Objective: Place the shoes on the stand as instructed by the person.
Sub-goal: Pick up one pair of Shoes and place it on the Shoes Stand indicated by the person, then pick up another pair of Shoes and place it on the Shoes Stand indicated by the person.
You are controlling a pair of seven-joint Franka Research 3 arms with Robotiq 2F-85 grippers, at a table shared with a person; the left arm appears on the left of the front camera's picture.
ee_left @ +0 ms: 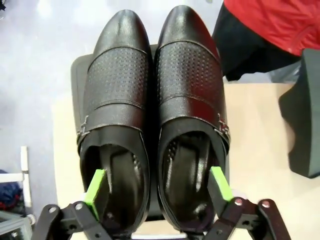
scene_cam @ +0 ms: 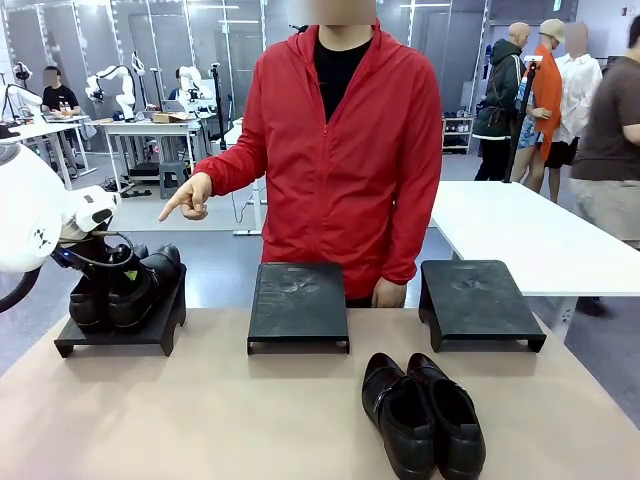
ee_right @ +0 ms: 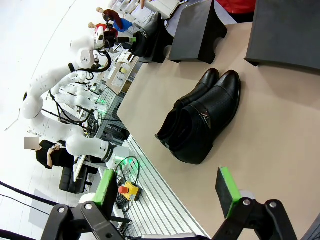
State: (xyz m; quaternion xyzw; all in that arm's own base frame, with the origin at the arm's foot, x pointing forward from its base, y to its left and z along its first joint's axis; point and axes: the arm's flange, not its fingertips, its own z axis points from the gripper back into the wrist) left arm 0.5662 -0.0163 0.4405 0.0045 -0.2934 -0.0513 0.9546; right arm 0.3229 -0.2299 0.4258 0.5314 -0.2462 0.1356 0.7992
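Table (scene_cam: 200,420): tan top, three black stands in a row along its far side.

Person (scene_cam: 340,150): red jacket, standing behind the middle stand (scene_cam: 298,300). One hand (scene_cam: 188,198) is raised, its index finger angled down toward the left stand (scene_cam: 120,335). The other hand hangs at the table's far edge, between the middle stand and the right stand (scene_cam: 478,300).

Stands: the left one carries shoes. The middle and right ones show scuffed tops.

Shoes: you have one pair (ee_left: 150,100) on the left stand, side by side and touching, toes pointing away from the fingers in the left wrist view. The second pair (scene_cam: 425,415) lies on the table's near side, the two shoes touching, in front of the gap between the middle and right stands.

Left gripper (ee_left: 159,182): over the heels of the pair on the stand, jaws spread wide. One green pad (ee_left: 97,184) sits in one shoe's heel opening, the other at the far shoe's outer rim. It clamps nothing.

Right gripper (ee_right: 165,185): jaws wide apart with nothing between them, hanging over the table's near edge, the second pair beyond it.
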